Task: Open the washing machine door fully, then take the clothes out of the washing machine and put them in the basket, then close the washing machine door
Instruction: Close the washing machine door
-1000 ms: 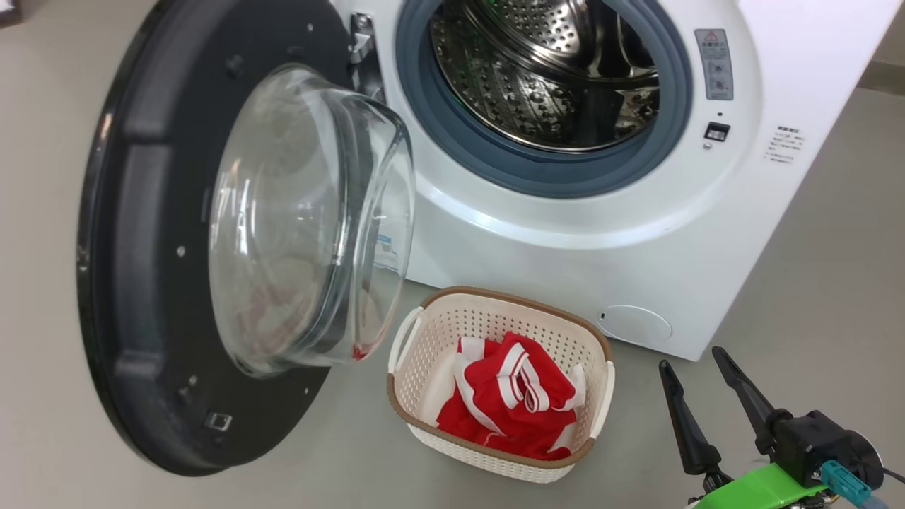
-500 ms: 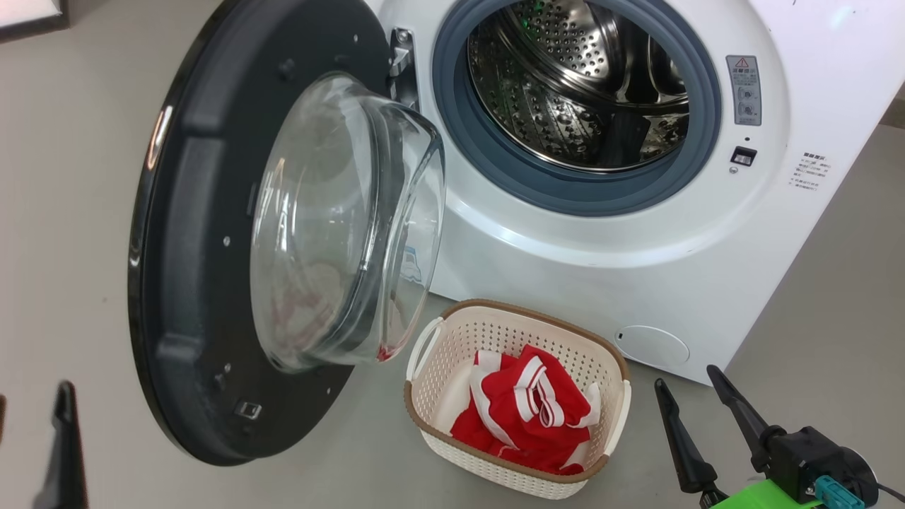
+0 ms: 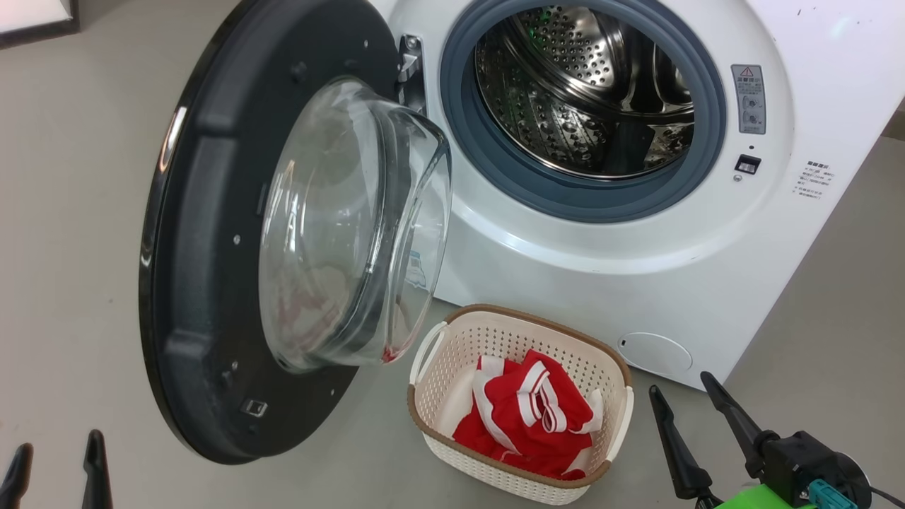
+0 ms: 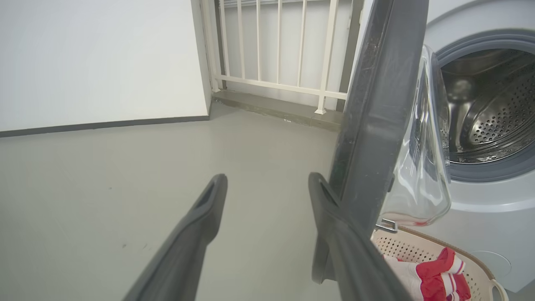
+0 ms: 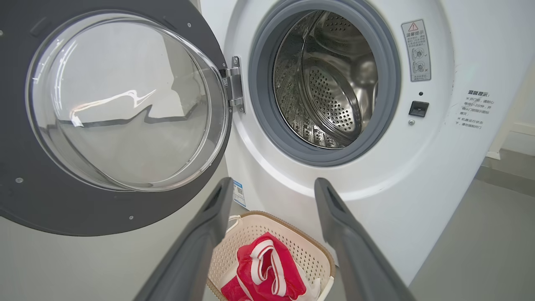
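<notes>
In the head view the camera had swung, so the scene slid right and the left end effector [image 3: 58,445] came in at lower left, wide and empty like the right end effector [image 3: 680,385]; the clothes [image 3: 527,417] lay in the basket [image 3: 523,312] before the washing machine [image 3: 565,268], leaving, I judged, only the washing machine door [image 3: 205,283] to close. In the left wrist view one finger stood beside the door's black edge, perhaps touching it. In the right wrist view the fingers gaped above the basket, holding nothing.

Grey floor [image 4: 104,175] meets a white barred railing [image 4: 276,42] on a low sill [image 4: 271,110]; beside the railing stands a white wall [image 4: 96,58] with dark skirting [image 4: 104,124].
</notes>
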{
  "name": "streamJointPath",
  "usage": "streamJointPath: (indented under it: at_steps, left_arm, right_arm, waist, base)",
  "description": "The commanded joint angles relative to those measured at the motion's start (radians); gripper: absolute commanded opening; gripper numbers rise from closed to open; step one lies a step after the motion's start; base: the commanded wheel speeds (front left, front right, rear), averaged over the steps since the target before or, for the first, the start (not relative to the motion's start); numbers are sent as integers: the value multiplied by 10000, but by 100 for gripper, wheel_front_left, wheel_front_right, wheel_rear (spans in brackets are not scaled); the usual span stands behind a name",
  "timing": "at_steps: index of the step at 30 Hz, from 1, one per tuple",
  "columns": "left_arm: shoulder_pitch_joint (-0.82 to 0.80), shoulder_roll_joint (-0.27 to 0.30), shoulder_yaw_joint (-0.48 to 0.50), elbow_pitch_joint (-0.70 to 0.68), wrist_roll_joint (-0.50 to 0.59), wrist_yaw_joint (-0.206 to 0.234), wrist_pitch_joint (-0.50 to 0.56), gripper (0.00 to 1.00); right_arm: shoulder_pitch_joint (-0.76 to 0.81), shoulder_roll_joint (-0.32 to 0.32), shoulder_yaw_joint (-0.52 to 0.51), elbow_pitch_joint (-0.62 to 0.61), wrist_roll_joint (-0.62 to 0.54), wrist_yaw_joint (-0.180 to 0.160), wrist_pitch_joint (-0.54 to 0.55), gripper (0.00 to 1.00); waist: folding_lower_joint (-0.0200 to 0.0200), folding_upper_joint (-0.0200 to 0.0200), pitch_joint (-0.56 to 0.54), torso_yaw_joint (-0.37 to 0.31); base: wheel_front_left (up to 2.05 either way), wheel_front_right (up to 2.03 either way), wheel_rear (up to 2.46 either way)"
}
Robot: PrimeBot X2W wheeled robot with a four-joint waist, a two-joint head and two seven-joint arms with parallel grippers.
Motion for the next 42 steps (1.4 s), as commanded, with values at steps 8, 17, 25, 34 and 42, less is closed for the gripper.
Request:
streamJointPath:
  at_steps: [8,17,25,34,42]
  left_arm:
    - [-201,26,234,-546,130,250,-53,100]
    - [-158,-15,156,-695,161,389,32,100]
    - [-134,-71,61,-804,158,491,87,100]
    - [-165,-131,20,-990,-45,504,155,0]
    - [-862,-1064,840,-1618,-3251,-361,-108,0]
  right_arm:
    - [-122,-119,239,-135,135,33,-162,100]
    - [-135,-119,239,-130,139,33,-179,100]
    - [-146,-119,223,-121,129,33,-193,100]
    - [-164,-119,199,-148,123,33,-192,100]
    - [-187,-119,176,-175,128,33,-161,100]
  waist:
    - [0,-1,-29,-15]
    - [0,-1,-21,-31]
    - [0,-1,-27,-29]
    - [0,-1,-26,-15]
    - [0,-1,-11,-8]
  base:
    - [0,0,0]
    - [0,0,0]
    - [0,0,0]
    - [0,0,0]
    - [0,0,0]
